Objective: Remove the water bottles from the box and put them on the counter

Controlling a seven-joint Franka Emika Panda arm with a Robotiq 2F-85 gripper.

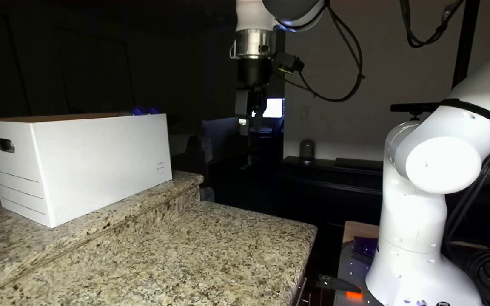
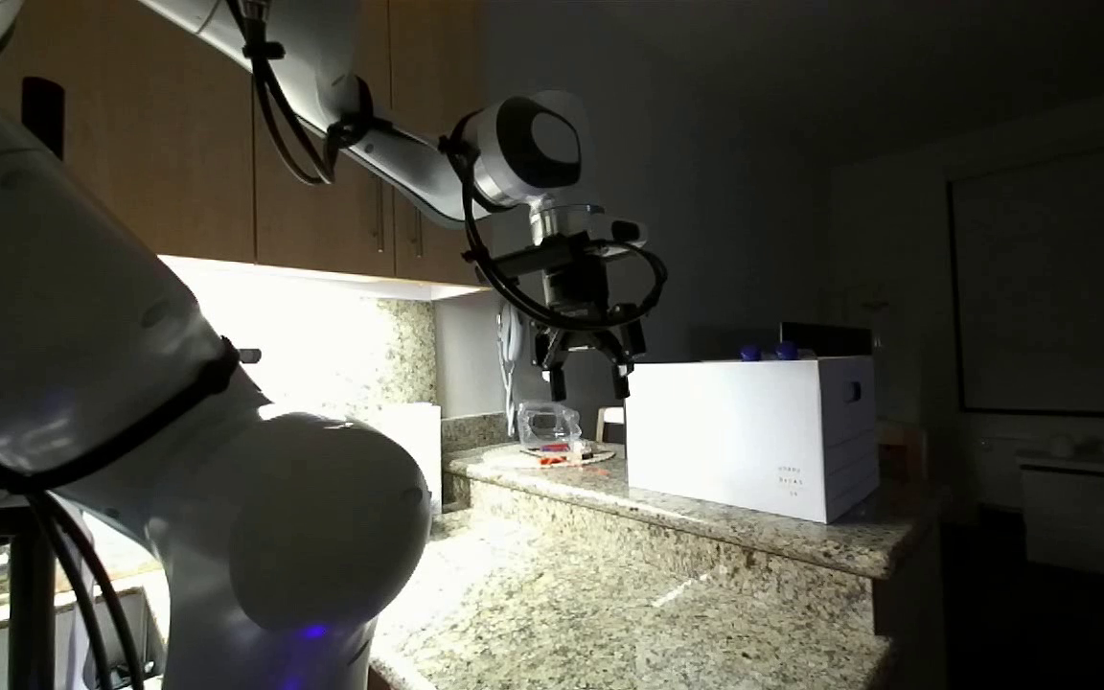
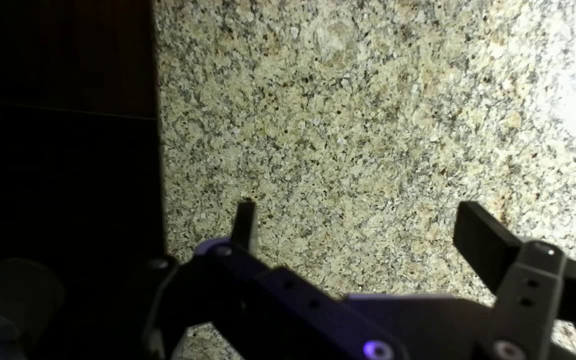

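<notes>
The gripper (image 2: 590,385) hangs fingers-down above the lower slab of the counter (image 1: 228,255), the two fingers (image 3: 483,240) spread wide, a broad gap between them! In the wrist view both fingertips show against speckled granite, and a straight edge of the counter runs down the left, darkness past it. Up on the raised ledge (image 1: 7,238) stands the white box (image 1: 104,165), upright, a long side turned toward the ledge's front edge, one end close to the ledge's end corner. And the water bottles (image 2: 787,351)? Inside the box: two blue caps (image 1: 138,110) peek over the rim in both exterior views, over at that same corner end, the rest hidden behind the white wall. Off toward the opposite end of the ledge, in an exterior view, sits a clear plastic container (image 2: 550,426), with small orange and red pieces (image 2: 552,460) just beside it.
</notes>
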